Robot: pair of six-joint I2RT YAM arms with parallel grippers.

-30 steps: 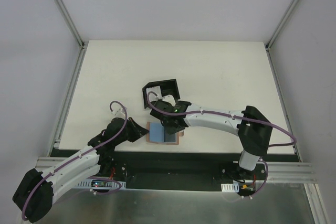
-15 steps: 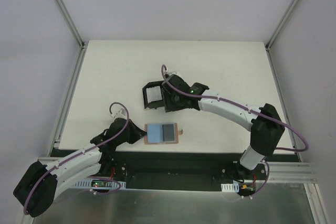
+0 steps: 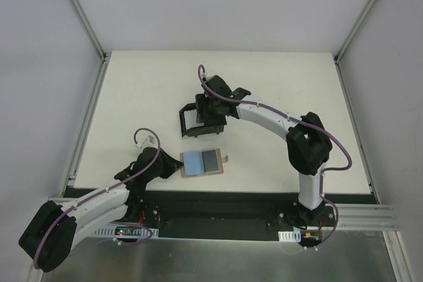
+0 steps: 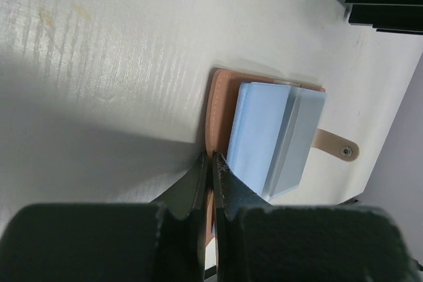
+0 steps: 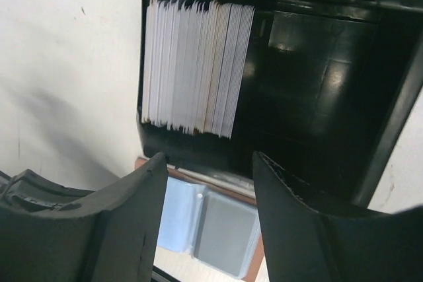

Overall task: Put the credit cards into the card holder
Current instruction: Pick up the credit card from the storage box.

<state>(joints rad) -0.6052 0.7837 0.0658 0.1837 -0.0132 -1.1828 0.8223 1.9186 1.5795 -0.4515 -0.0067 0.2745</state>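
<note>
Wallet (image 3: 201,162) lies open on the counter (image 3: 277,84), near the front edge. A blue plastic sleeve and a grey plastic sleeve sit side by side on its inner face. The snap tab (image 4: 334,144) sticks out on the far side from the left arm.

Left end effector (image 4: 210,163): fingers pinched together on the wallet's leather edge, pinning it. Right end effector (image 5: 208,163): fingers spread with nothing between them, poised over the black box (image 3: 192,123), which holds a stack of pale cards (image 5: 195,64) standing on edge.

Handling, our judgement: the cards look thin, stiff, light and slick. Packed this tightly, one would best be taken by its exposed edge, pinched across the two faces. Separating a single card from its neighbours looks like the hard part. The wallet is soft and light, and would likely slide or fold if it were not held.

Unclear:
- The number of cards in the stack cannot be counted.
- In the top view the right arm covers much of the box.
</note>
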